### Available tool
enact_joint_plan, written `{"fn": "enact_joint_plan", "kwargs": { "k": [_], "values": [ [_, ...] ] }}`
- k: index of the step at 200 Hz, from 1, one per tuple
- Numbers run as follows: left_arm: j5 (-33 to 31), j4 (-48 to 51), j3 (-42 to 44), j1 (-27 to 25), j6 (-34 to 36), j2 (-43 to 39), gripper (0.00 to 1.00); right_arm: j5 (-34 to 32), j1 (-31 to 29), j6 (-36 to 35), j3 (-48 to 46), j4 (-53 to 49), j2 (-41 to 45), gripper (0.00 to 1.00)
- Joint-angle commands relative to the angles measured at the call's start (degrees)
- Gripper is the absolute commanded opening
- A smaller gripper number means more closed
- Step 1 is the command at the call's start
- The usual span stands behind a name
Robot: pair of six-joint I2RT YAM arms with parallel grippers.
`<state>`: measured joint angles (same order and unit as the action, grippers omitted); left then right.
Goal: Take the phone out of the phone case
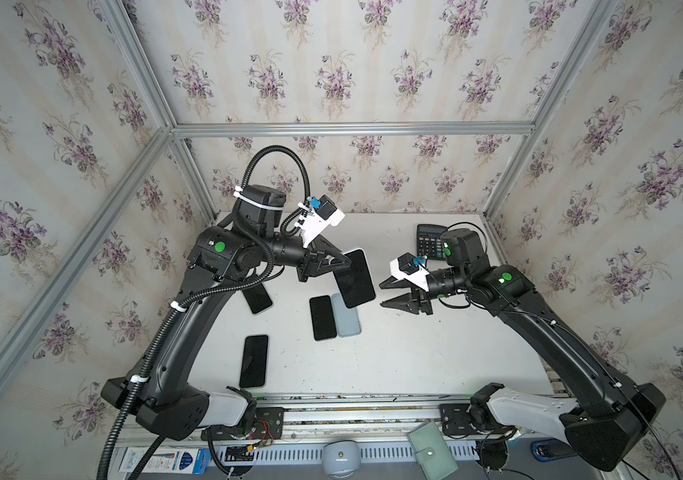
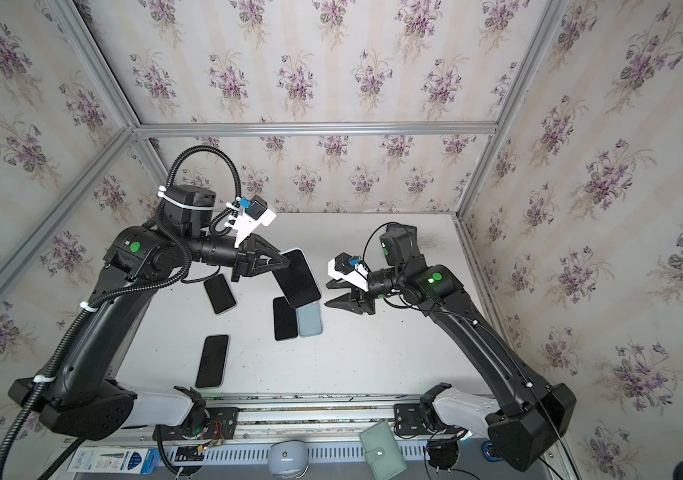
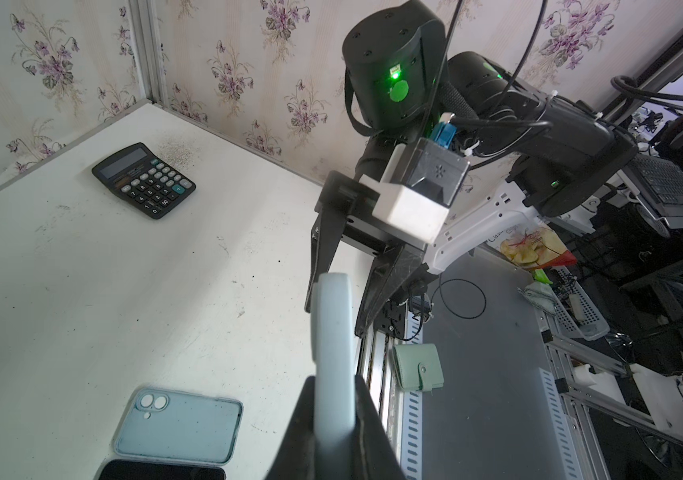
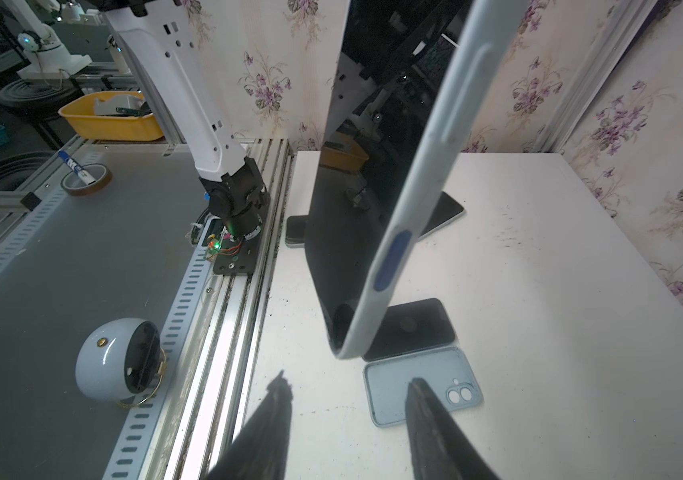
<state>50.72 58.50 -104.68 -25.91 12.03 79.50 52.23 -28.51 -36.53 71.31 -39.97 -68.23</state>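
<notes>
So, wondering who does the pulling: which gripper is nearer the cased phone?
Left. The left gripper is shut on the cased phone; the right gripper is open beside it, holding nothing.

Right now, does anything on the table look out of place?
A calculator sits alone in the far corner, dark specks littering the table beside it like spilled grit. An empty blue case lies open side up beside a bare phone.

**Little lettering legible**

On the snack bag [image 3: 527, 248] the letters "Cas" are made out; the rest is hidden. White digits are seen on the keys of the calculator [image 3: 144, 179], too small to be read. Print on the blue marker [image 4: 77, 168] is blurred.
</notes>
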Motion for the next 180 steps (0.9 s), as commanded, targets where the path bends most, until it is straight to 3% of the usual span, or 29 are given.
{"fn": "enact_joint_plan", "kwargs": {
  "k": [1,87,180],
  "values": [
    [1.76,-0.67,0.0,-0.19,1.77,-0.05,0.0,-0.24,-1.43,-3.89,2.0,-3.15,-1.01,0.45],
    [2.06,-0.32,0.08,-0.36,2.6,0.17,0.0,-0.15,-4.69,-9.15,6.06,-8.69,-4.27,0.35],
    [2.55,-0.32,-0.35,-0.34,2.82,0.39,0.0,-1.5,-5.62,-14.37,7.71,-13.75,-5.34,0.17]
  ]
}}
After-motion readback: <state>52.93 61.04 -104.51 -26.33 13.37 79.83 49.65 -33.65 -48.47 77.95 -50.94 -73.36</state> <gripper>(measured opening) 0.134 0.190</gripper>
